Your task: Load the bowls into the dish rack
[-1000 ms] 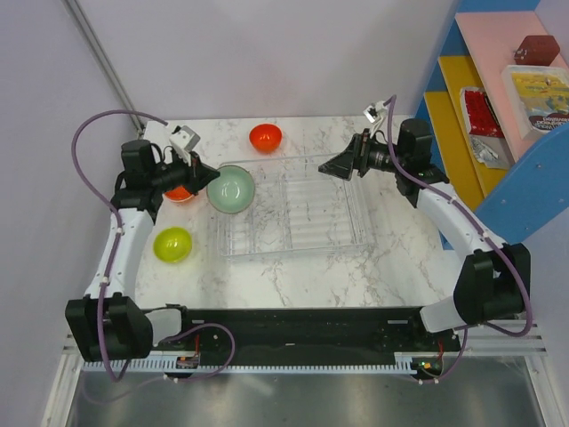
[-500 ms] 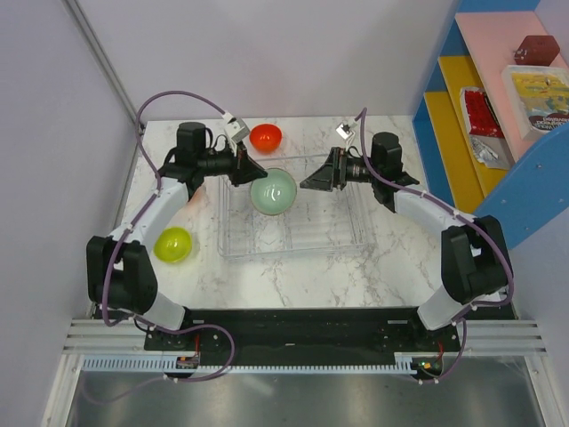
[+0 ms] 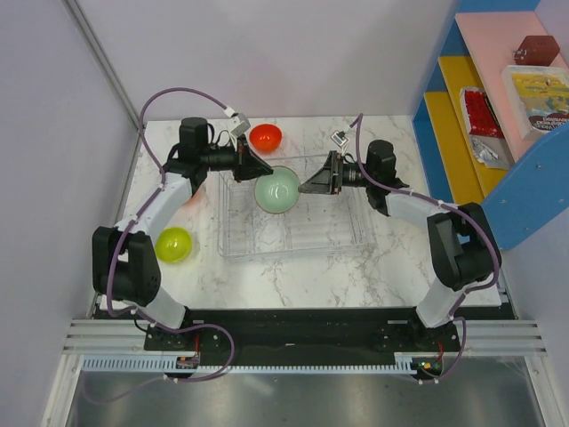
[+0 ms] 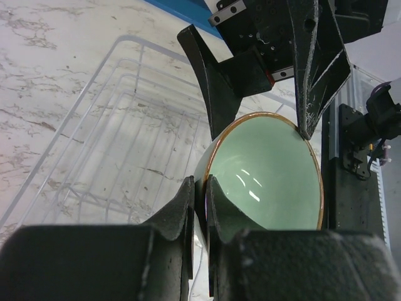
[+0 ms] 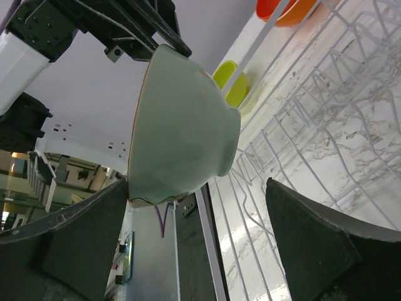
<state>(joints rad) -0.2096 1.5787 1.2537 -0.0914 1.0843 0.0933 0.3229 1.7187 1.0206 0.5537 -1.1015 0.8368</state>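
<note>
While the left claw (image 4: pixel 199 188) pinches the stiff, slick-looking, likely breakable green bowl (image 4: pixel 263 172) by its rim over the dish rack (image 3: pixel 293 240), the right claw (image 3: pixel 307 184) gapes wide.

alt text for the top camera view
The left gripper holds a green bowl by its rim over the clear rack, with the right gripper open beside it. An orange bowl sits behind the rack and a yellow bowl left of it.

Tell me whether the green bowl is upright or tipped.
Roughly upright: the green bowl hangs over the dish rack, rim pinched by the left gripper, mouth facing up.
</note>
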